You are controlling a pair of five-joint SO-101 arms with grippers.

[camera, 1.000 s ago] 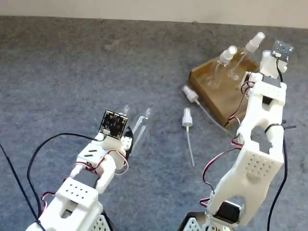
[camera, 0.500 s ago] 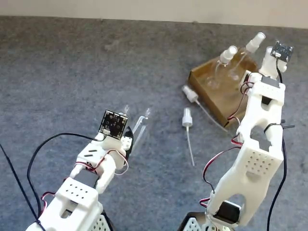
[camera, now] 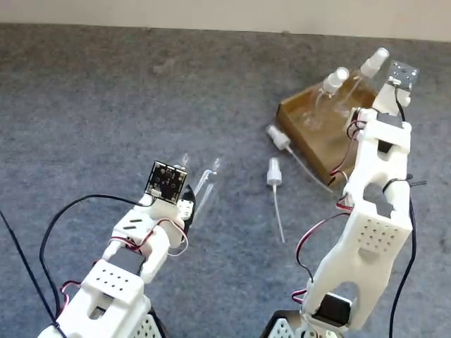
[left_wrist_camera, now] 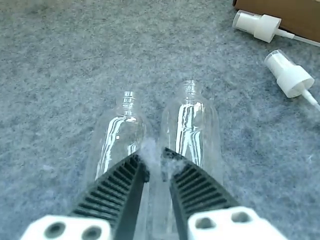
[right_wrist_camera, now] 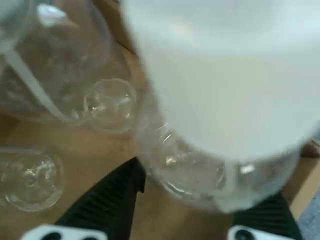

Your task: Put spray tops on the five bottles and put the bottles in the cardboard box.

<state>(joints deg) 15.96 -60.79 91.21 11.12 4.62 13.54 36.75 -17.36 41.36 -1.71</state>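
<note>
Grey, fuzzy carpet-like surface (camera: 99, 98) w/ a pale strip (camera: 211, 13) along its far edge, high view.

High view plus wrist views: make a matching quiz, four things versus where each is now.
1 cardboard box
2 loose spray tops
3 uncapped bottles
4 right gripper

A lying just past the left gripper
B open at a capped bottle
C on the carpet next to the box
D holds other capped bottles

Pairs: 1-D, 2-C, 3-A, 4-B.
</note>
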